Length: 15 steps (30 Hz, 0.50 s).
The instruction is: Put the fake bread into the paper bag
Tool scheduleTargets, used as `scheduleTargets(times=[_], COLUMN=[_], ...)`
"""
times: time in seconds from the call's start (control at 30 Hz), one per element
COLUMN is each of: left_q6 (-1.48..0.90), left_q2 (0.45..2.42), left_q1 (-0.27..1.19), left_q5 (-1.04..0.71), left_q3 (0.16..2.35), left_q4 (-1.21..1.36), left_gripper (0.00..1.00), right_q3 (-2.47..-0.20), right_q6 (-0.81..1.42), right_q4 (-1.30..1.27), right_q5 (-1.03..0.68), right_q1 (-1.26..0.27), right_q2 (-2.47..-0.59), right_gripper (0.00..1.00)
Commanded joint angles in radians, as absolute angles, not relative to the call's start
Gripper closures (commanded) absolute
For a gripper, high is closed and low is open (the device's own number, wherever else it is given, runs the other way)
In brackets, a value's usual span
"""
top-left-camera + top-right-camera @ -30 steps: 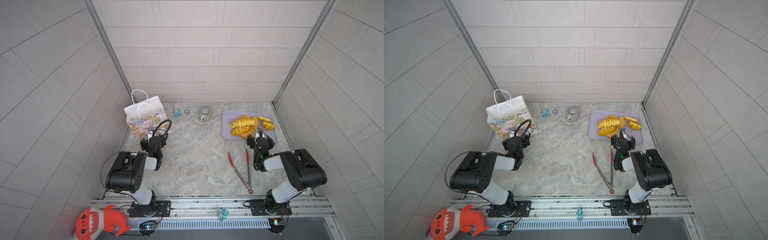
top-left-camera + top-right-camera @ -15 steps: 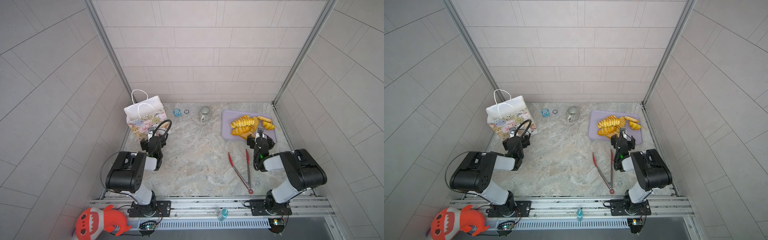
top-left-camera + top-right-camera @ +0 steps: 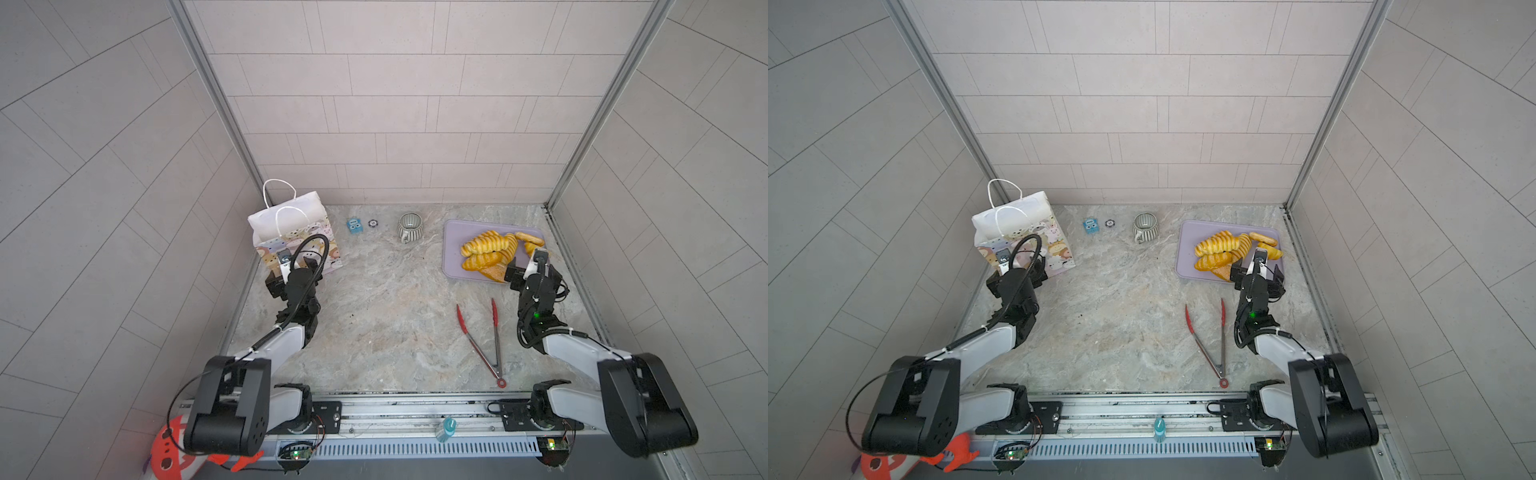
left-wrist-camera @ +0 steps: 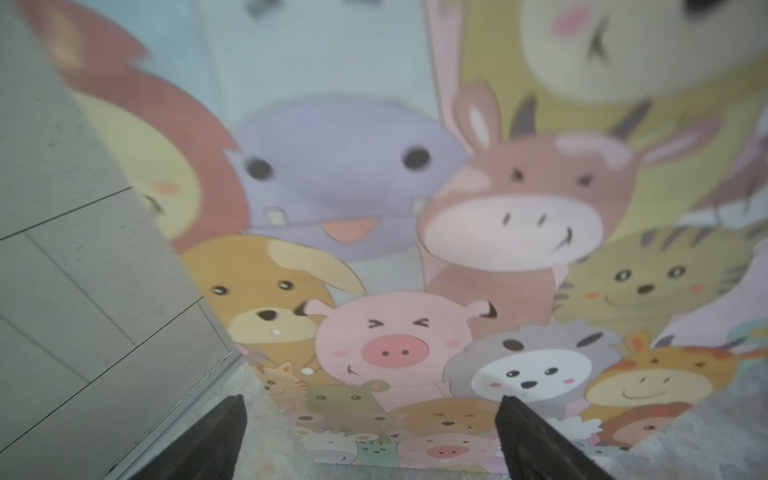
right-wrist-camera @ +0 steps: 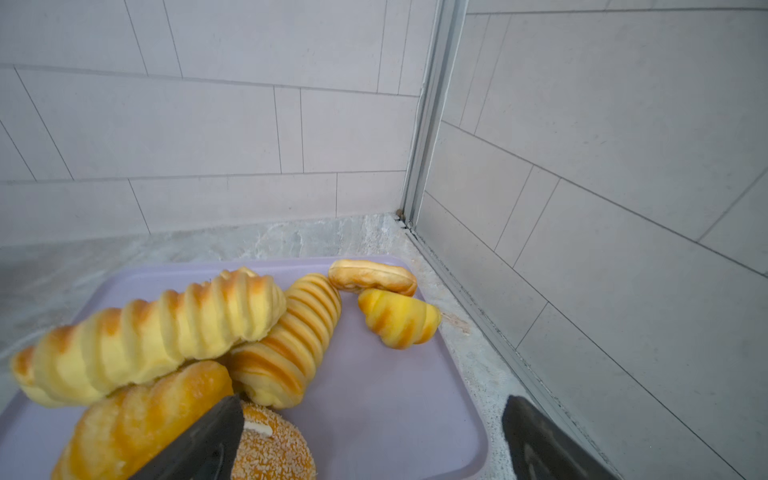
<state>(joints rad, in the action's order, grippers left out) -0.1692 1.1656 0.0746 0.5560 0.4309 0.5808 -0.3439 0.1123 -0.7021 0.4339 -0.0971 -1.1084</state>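
The fake bread (image 3: pixel 488 245) (image 3: pixel 1221 245) lies heaped on a lilac tray (image 3: pixel 453 232) (image 3: pixel 1187 237) at the back right. The right wrist view shows twisted loaves (image 5: pixel 166 332), a croissant (image 5: pixel 397 318), a small bun (image 5: pixel 372 276) and a sesame bun (image 5: pixel 270 449). My right gripper (image 3: pixel 532 272) (image 3: pixel 1257 270) (image 5: pixel 372 401) stands open at the tray's near edge, one finger beside the sesame bun, holding nothing. The paper bag (image 3: pixel 291 232) (image 3: pixel 1021 232) (image 4: pixel 415 249) stands upright at the back left. My left gripper (image 3: pixel 293 270) (image 3: pixel 1017 270) (image 4: pixel 371 401) is open and empty just before its printed face.
Red-tipped metal tongs (image 3: pixel 482 332) lie on the marble floor near the right arm. A striped mug (image 3: pixel 409 226), a small blue toy (image 3: pixel 354 225) and a small round disc (image 3: pixel 372 223) sit along the back. Tiled walls close in on the left, right and back.
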Motion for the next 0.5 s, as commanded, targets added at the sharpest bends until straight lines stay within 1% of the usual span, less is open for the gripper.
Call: scheduleTargets(times=[0.0,0.1,0.17,0.2,0.27,0.3,0.37,0.4,0.47], left_q6=[-0.351,-0.517,-0.646,-0.662,-0.66,-0.656,-0.636,-0.622,-0.578], left_q2=[1.038,0.944,0.89,0.867,0.825,0.814,0.811,0.818,0.853], left_q1=[0.077,0.077,0.075,0.073,0.068,0.068,0.067,0.068,0.069], left_q5=[0.652,0.675,0.675,0.633,0.49,0.428,0.305,0.262,0.183], left_q3=[0.536,0.641,0.705,0.728,0.774,0.803,0.883,0.921,1.029], left_q4=[0.215,-0.093,-0.292,-0.345,-0.422,-0.447,-0.519,-0.556,-0.648], left_gripper=[0.0,0.0,0.0,0.0,0.0,0.0,0.0,0.0,0.05], right_q3=[-0.422,-0.555,-0.648,-0.683,-0.743,-0.751,-0.769,-0.792,-0.869], right_q6=[0.272,0.4,0.423,0.43,0.481,0.486,0.48,0.482,0.479], right_q4=[-0.332,0.026,0.213,0.27,0.385,0.397,0.4,0.42,0.502], right_q5=[0.506,0.552,0.507,0.481,0.432,0.386,0.251,0.2,0.11], right_q1=[-0.095,-0.094,-0.093,-0.093,-0.092,-0.092,-0.09,-0.09,-0.09], right_q2=[-0.94,-0.836,-0.8,-0.789,-0.75,-0.725,-0.672,-0.663,-0.684], right_gripper=[0.01,0.01,0.01,0.01,0.01,0.02,0.2,0.24,0.27])
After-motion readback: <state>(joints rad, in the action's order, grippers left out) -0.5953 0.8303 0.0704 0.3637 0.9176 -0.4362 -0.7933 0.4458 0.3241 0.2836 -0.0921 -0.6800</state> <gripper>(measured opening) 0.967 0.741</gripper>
